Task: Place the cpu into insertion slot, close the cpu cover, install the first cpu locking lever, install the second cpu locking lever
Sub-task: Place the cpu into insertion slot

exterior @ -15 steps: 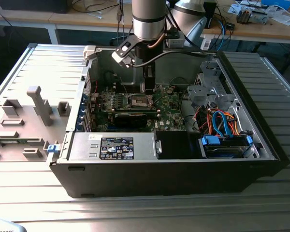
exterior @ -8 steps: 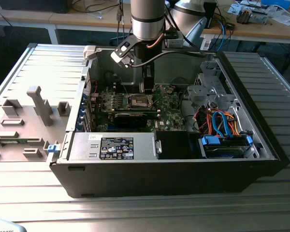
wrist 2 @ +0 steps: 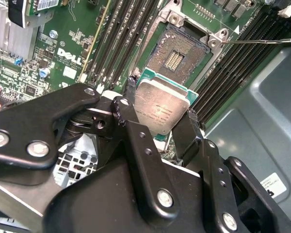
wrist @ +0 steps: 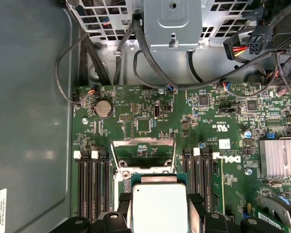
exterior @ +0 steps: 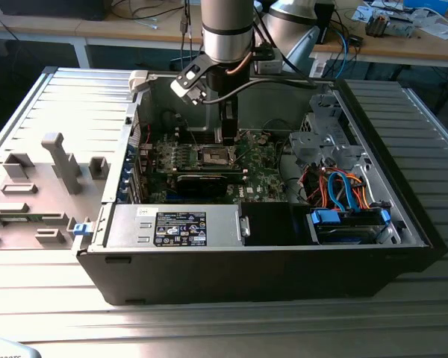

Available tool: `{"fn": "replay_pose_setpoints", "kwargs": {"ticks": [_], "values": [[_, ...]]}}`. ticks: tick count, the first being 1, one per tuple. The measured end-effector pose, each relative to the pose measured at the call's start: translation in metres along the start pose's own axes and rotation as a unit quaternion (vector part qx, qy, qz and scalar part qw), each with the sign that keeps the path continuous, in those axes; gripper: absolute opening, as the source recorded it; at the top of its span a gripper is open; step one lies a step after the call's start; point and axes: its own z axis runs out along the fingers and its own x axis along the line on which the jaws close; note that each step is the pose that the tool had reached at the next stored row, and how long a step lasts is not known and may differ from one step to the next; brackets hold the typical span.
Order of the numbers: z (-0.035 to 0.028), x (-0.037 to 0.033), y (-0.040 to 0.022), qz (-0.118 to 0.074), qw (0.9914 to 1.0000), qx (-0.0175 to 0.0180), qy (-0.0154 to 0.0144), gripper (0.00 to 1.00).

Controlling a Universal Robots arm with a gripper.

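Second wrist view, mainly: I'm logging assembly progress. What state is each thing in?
insertion slot: empty, contacts bare.
cpu: gripped at its edges, above the insertion slot, not seated.
gripper: shut on the cpu.
cpu cover: raised open.
locking lever: released, swung clear of the slot.

Metal bench w/ open PC case + grey panel.

The cpu is showing a matt, silvery metal top, while the end effector is gleaming smooth and black.
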Motion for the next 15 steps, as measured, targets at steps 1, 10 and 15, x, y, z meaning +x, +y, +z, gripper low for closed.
{"fn": "replay_pose_setpoints", "kwargs": {"ticks": [1,10,15], "values": [[0.0001,0.0000,-0.0001,0.000,1.00000,0.0000,0.0000,0.55],[0.0210,-0.0003,-0.0046,0.000,1.00000,0.0000,0.0000,0.55],[0.0212,0.0022,-0.0060,0.000,1.00000,0.0000,0.0000,0.55]]}}
